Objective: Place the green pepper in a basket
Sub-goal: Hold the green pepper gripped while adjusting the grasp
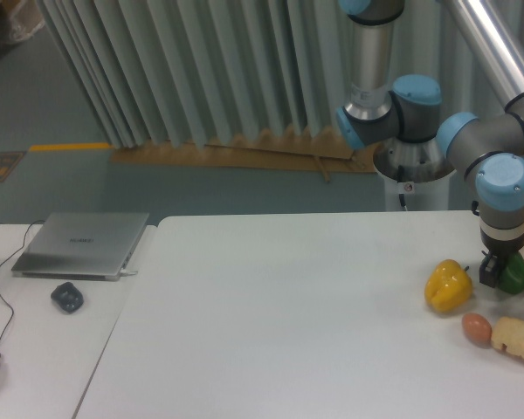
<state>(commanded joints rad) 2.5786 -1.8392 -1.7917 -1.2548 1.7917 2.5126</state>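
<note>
Green pepper [515, 274] sits right at my gripper [491, 272], on its right side and partly hidden behind my dark finger [488, 269], resting on the table [288, 314]. Whether my jaws are spread around it or pinched on it, I cannot tell. Just left of my gripper lies the yellow pepper [446, 285]. Below it sit a brown egg [476, 327] and a pale bread-like piece [517, 339]. No basket shows in view.
</note>
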